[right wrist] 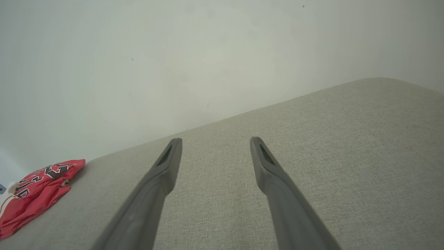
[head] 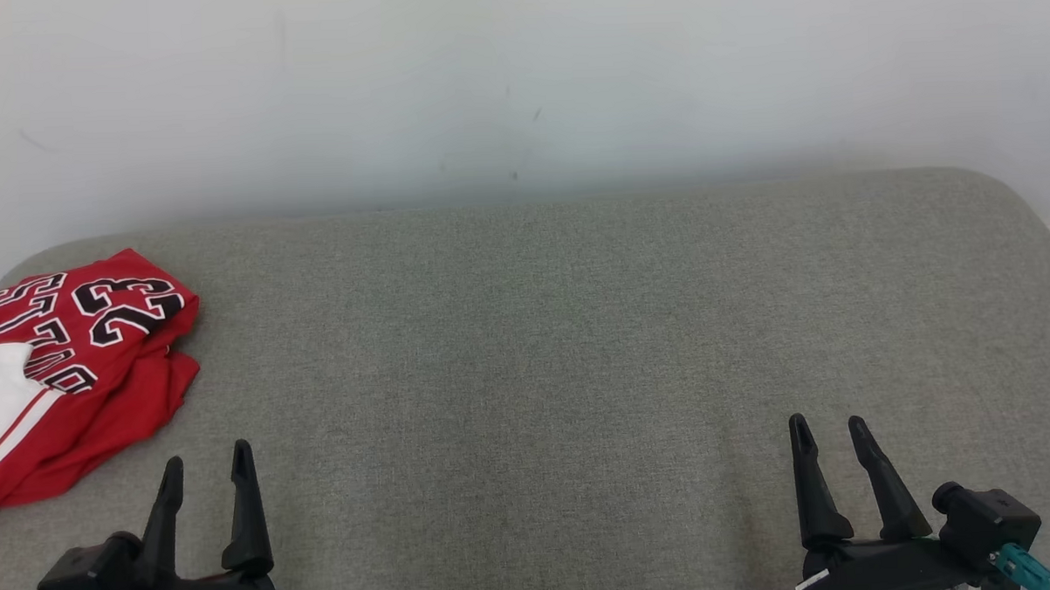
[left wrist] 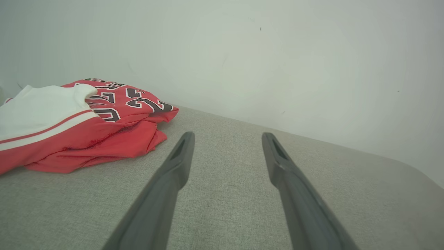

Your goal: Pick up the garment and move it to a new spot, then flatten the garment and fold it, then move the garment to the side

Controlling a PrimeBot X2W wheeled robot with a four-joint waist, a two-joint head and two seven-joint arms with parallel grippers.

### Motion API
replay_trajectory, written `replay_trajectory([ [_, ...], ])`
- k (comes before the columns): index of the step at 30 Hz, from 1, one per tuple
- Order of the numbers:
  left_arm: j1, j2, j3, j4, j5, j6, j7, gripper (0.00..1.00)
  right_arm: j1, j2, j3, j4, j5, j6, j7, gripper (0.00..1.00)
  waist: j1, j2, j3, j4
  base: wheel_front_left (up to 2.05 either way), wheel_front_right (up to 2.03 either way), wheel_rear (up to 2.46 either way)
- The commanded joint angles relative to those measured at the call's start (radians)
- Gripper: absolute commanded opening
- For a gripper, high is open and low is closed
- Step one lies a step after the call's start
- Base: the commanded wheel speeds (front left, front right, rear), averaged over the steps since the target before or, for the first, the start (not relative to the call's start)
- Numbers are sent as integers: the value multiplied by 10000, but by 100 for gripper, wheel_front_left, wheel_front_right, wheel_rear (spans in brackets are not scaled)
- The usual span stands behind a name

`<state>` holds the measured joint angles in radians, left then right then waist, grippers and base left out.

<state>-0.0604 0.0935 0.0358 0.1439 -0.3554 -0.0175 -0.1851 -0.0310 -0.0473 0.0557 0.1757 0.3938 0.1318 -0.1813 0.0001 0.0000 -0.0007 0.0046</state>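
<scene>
While the jersey lies bunched at the cushion's left edge by the wall, we note left gripper near it and right gripper well apart, both spread wide, empty.

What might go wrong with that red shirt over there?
1. The red jersey lies bunched in layers, so a pinch might catch only the top one.
2. It sits at the left edge of the grey cushion and could slip off.
3. The right gripper is far away, so reaching over may be awkward.
</scene>
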Motion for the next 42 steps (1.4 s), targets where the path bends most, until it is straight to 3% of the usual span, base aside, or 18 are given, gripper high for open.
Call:
replay_trajectory([
  [1, 36, 74, 4, -104, 271, 43, -83, 100, 47, -40, 26, -108, -271, -14, -101, 100, -1, 0, -5, 2, 0, 0, 0],
  [25, 101, 136, 23, 34, 1241, -278, -158, 100, 315, -42, 46, -580, -1615, -18, -230, 100, -1, 0, -71, 89, 0, 0, 0],
  [42, 220, 302, -10, -135, 2112, 123, -73, 100, 445, -44, 51, -707, -2309, -21, -206, 100, -1, 0, -53, 130, 0, 0, 0],
])
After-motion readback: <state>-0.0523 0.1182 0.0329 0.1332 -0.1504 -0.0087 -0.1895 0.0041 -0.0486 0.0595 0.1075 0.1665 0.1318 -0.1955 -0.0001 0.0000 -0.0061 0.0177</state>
